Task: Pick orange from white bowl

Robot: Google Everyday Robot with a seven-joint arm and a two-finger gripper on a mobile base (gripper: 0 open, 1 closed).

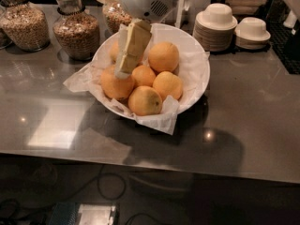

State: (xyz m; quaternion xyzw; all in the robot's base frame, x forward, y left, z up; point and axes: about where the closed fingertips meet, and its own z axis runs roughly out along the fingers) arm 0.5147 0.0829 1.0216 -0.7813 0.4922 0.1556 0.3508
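While the arm reaches down from the top of my view, the gripper (123, 71) hangs over the left side of the white bowl (197, 64), its tip right at the top of the orange (115, 87) lying against the bowl's left edge. I cannot tell how far it is open, or whether it has hold of anything. Five other oranges (163, 56) crowd the crumpled paper (159, 121) beside it. The bowl sits on the grey counter (262, 125), with grain jars (76, 29) behind on the left and small stacked bowls (218, 25) behind on the right.
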